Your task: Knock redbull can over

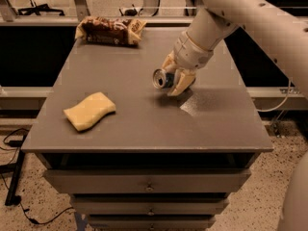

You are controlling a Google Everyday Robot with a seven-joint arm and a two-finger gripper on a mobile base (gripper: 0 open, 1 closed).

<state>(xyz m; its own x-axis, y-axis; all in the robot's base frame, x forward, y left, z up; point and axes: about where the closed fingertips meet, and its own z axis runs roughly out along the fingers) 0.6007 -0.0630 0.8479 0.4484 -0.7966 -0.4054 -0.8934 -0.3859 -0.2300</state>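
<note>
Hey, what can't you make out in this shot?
Camera view:
- redbull can: body covered by the gripper opening around it; only its top shows.
- Whether it touches the table: the gripper blocks that.
- snack bag: print too small.
- arm: upper part cut off at the top edge.
</note>
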